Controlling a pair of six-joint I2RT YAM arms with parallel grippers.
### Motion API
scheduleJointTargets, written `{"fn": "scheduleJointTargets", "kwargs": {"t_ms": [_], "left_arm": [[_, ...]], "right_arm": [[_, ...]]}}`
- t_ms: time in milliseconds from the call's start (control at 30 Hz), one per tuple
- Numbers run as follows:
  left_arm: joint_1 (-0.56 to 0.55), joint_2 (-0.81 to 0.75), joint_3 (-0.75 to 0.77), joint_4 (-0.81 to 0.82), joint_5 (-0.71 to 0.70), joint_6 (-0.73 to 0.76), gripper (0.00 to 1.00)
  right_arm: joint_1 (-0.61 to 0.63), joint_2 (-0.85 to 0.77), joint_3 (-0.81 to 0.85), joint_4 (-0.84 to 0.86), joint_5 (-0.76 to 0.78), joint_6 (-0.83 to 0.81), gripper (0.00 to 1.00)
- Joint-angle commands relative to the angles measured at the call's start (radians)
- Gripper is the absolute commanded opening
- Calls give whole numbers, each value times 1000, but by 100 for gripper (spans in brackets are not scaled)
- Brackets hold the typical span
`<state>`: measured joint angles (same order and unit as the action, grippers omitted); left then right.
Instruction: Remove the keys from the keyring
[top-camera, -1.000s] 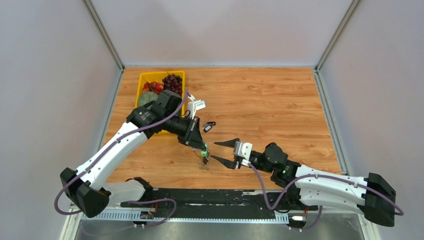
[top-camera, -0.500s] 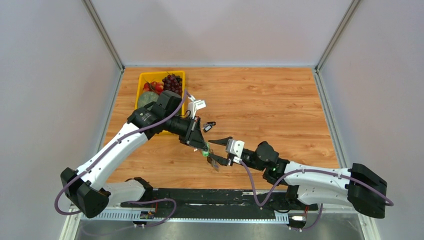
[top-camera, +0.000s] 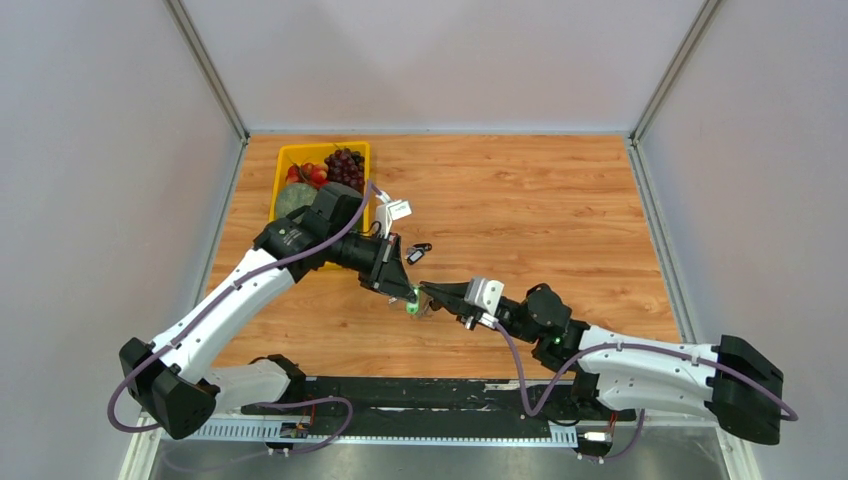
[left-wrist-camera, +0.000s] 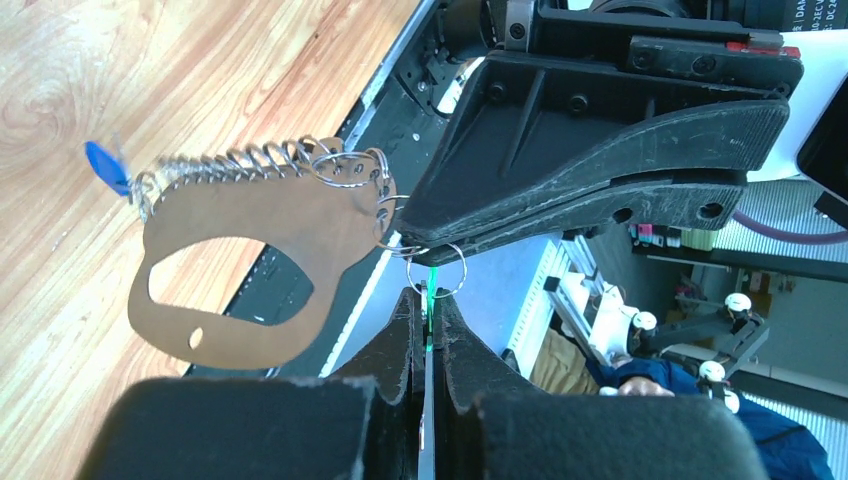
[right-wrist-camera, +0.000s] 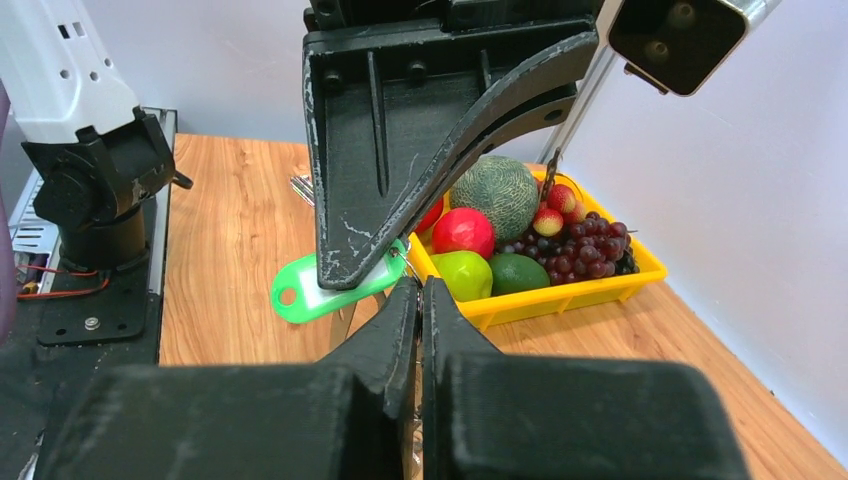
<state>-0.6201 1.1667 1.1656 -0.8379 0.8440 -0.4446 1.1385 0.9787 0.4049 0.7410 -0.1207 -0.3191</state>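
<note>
The left gripper (left-wrist-camera: 428, 300) is pinching a flat green plastic key tag (right-wrist-camera: 305, 290) edge-on between fully closed fingers, above the wooden table (top-camera: 540, 210). The right gripper (right-wrist-camera: 420, 290) is closing tightly on the small wire rings edging the flat copper-brown metal keyring loop (left-wrist-camera: 300, 215), which is hanging between both grippers, a small blue tag (left-wrist-camera: 100, 165) dangling at its far end.
</note>
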Motion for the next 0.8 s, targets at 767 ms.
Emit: {"fn": "scheduleJointTargets", "kwargs": {"t_ms": [767], "left_arm": [[11, 35, -143, 206, 143, -87, 0]], "right_arm": [[6, -93, -31, 188, -119, 12, 0]]}}
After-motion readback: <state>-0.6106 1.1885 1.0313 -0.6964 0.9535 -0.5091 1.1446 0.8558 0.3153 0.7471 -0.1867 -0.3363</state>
